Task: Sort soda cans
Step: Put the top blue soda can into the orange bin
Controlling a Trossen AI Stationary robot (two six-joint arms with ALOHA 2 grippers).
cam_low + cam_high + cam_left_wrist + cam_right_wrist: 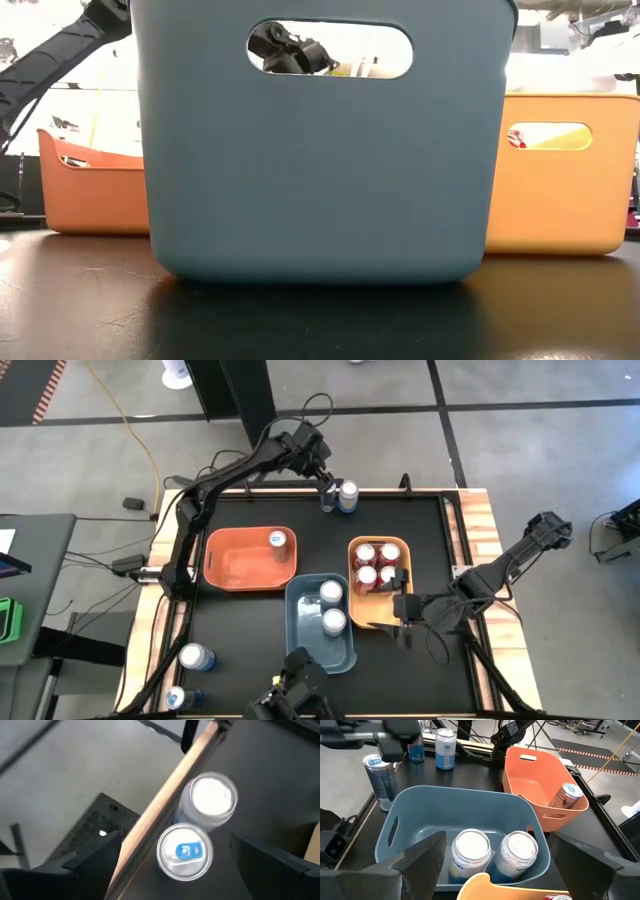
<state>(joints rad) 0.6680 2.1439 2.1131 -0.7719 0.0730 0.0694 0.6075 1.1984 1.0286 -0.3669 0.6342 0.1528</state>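
While the high view shows the left gripper (330,495) hanging over cans at the table's far edge (347,495), the right gripper (400,610) waits beside the yellow bin (402,544) of red cans (366,553). Low down, the blue bin (320,160) blocks nearly everything. The left wrist view shows fingers spread around two cans (186,852), likely lining up a grasp. The right wrist view shows spread fingers, two silver-white cans (471,847) sorted in blue, one in the orange bin (520,775).

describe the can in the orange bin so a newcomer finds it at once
Start at the orange bin, left of the blue bin and the yellow bin. A single soda can sits in its far right corner. It is that bin's only can; the other bins hold several.
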